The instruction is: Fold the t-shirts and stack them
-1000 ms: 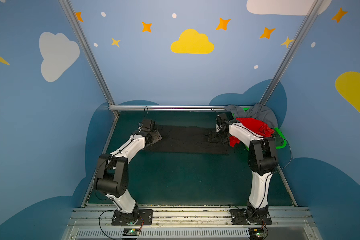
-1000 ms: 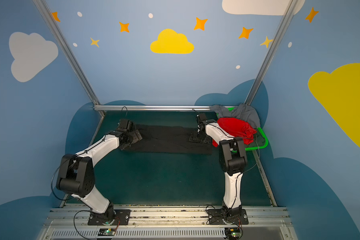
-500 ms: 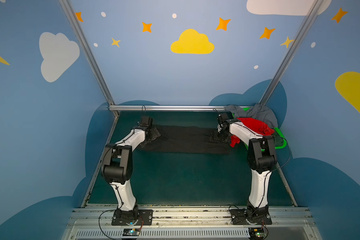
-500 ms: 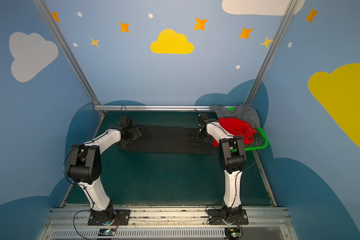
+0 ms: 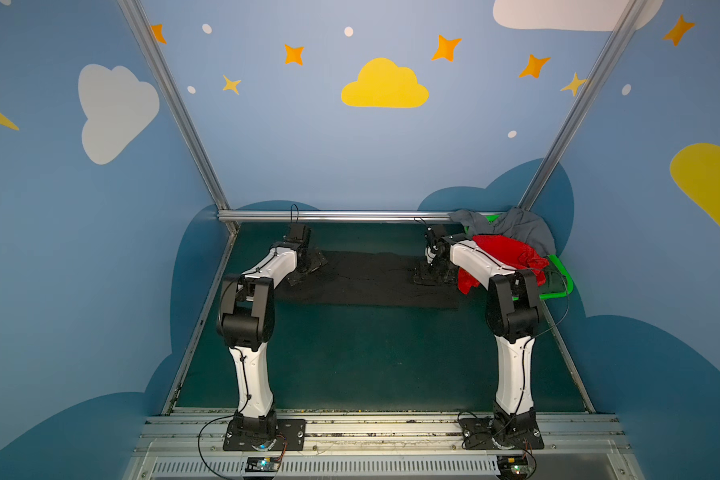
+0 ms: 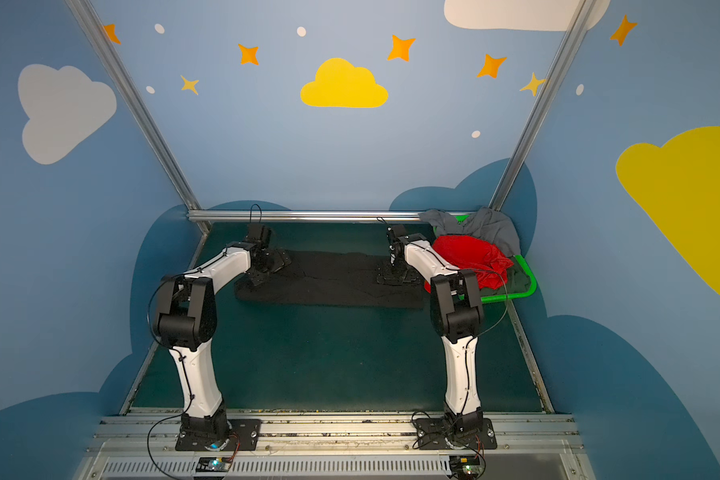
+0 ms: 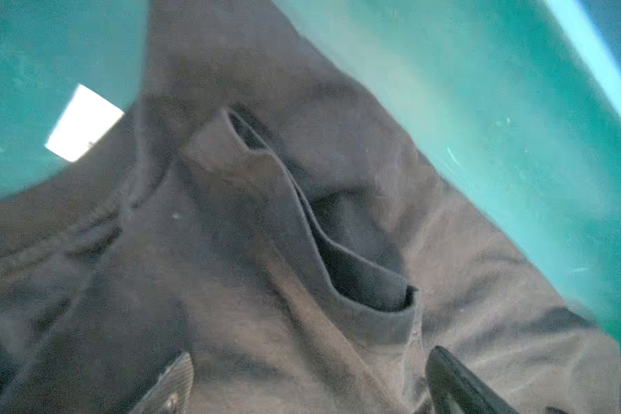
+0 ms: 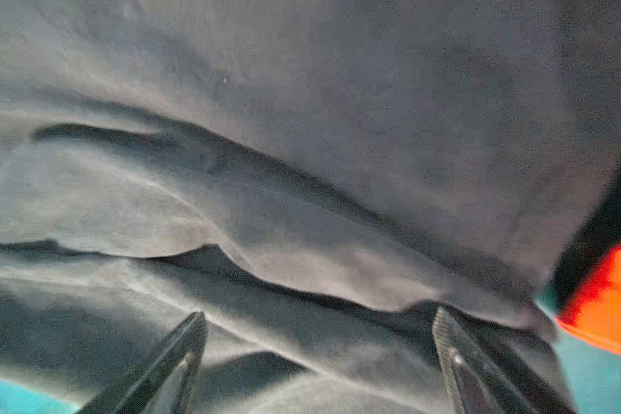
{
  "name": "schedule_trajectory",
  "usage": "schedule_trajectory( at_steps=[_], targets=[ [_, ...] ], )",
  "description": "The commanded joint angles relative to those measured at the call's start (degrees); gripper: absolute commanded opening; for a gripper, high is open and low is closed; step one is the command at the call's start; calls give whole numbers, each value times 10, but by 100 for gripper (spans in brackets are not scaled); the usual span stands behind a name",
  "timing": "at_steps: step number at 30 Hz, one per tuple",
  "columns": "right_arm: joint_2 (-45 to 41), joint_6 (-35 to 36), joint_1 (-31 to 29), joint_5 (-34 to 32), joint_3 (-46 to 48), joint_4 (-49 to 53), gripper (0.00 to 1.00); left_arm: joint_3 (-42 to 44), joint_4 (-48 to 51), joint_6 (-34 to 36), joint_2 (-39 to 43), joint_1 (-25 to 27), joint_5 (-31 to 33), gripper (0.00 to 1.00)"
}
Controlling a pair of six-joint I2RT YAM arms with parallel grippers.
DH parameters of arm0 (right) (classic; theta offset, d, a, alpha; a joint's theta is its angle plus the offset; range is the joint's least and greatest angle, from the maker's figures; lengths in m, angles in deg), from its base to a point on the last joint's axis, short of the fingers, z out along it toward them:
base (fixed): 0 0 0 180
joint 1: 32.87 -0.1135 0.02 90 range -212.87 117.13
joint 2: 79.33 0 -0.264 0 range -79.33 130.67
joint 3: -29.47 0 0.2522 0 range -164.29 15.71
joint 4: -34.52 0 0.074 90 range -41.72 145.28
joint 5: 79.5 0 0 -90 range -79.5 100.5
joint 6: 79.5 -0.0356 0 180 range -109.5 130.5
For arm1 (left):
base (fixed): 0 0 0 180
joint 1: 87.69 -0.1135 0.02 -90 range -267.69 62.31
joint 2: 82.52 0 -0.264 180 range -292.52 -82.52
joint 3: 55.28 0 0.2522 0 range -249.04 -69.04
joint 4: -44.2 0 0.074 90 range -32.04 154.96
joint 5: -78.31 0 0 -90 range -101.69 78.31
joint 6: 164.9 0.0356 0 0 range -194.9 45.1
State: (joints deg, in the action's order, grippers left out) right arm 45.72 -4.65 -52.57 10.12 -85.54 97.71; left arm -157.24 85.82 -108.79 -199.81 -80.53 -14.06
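Top views, both: count four t-shirts. Find the black t-shirt spread in a long flat band across the far part of the bench. Find the red t-shirt, the grey t-shirt and the dark green t-shirt heaped in one green basket at the far right corner, with grey draped over the rim. Note two claws: left claw down at the band's left end, right claw down at its right end, just beside the red cloth.

Left wrist view: see fingers set wide apart, clamped on nothing, with black cloth below and between them. Spot an open sleeve hem standing up in a loop, and one small white patch of glare on the bench at the cloth's edge. Expect light, limp fabric, likely to sag and wrinkle once lifted; pinch through a doubled hem rather than a single layer.

Right wrist view: see fingers likewise wide apart and empty, tips close to a raised fold edge; touching or not, cannot tell. Take that edge as the natural hold here. Glimpse red cloth just past the black shirt's end.
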Motion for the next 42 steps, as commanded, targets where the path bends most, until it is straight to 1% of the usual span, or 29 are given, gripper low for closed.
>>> schedule_trajectory(
  at_steps=[1,4,7,12,19,27,38,42],
  targets=[
    [18,15,-7,13,-11,38,96,-18,25,11,-20,6,-15,100],
    [15,20,-15,10,0,48,96,-39,36,17,-42,6,-20,100],
    [0,20,-22,2,29,45,96,-59,48,27,-61,6,-25,100],
    [-45,9,-29,6,107,23,96,-80,57,35,-78,5,-22,100],
    [-94,-12,-42,21,205,-11,96,-114,54,35,-104,8,-46,100],
    [-150,-33,-57,49,294,-35,95,-179,76,40,-139,23,-50,100],
    [-211,-62,-92,96,400,-66,95,-199,79,38,-156,44,-53,100],
    [-233,-74,-106,99,426,-69,95,-203,77,33,-160,49,-58,100]
  ],
)
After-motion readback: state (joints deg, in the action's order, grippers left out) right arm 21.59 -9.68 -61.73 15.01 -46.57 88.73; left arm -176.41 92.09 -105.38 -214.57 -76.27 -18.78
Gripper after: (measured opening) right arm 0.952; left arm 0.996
